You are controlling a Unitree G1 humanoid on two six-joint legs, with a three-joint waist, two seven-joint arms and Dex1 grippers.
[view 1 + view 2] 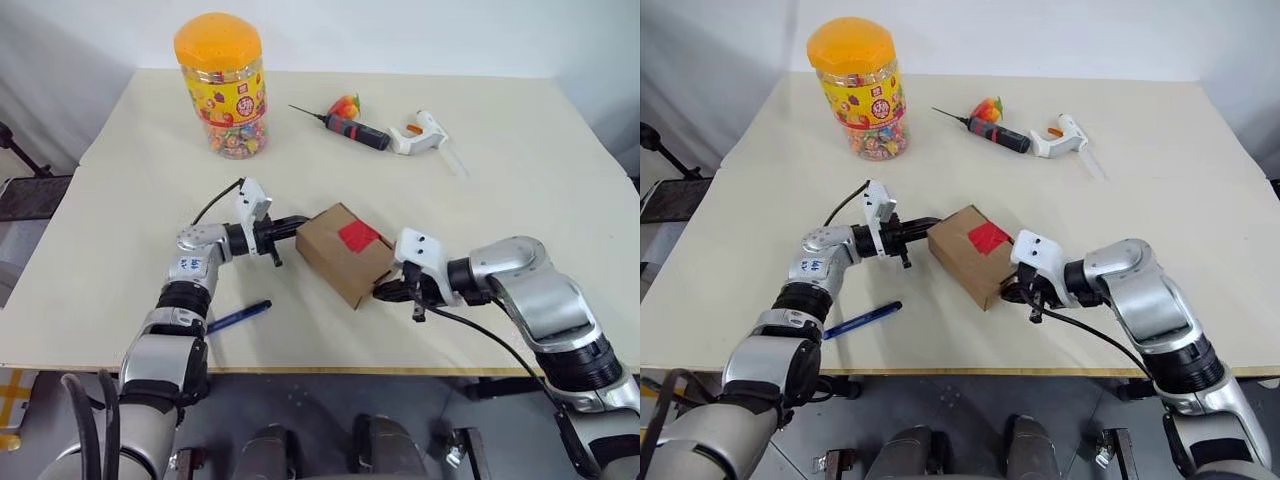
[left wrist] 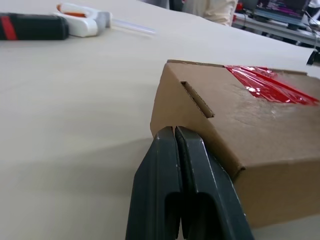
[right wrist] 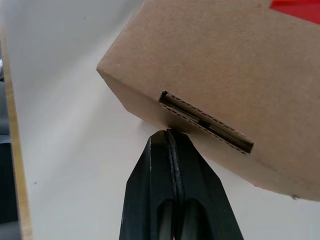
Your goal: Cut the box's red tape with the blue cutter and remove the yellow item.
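The brown cardboard box (image 1: 340, 252) lies skewed at the table's middle, flaps closed, with the red tape (image 1: 362, 236) across its top. My left gripper (image 1: 297, 225) is shut and empty, its tips against the box's left end (image 2: 200, 120). My right gripper (image 1: 381, 291) is also shut and empty, its tips at the box's near right end, just under a flap slot (image 3: 205, 122). The blue cutter (image 1: 238, 317) lies loose on the table near the front edge, beside my left forearm. The yellow item is hidden.
A tall candy jar (image 1: 222, 85) with an orange lid stands at the back left. A black-and-red needle-tipped tool (image 1: 350, 127), a small orange-red toy (image 1: 346, 104) and a white glue gun (image 1: 418, 132) lie at the back. The table edge (image 1: 330, 369) runs close below the arms.
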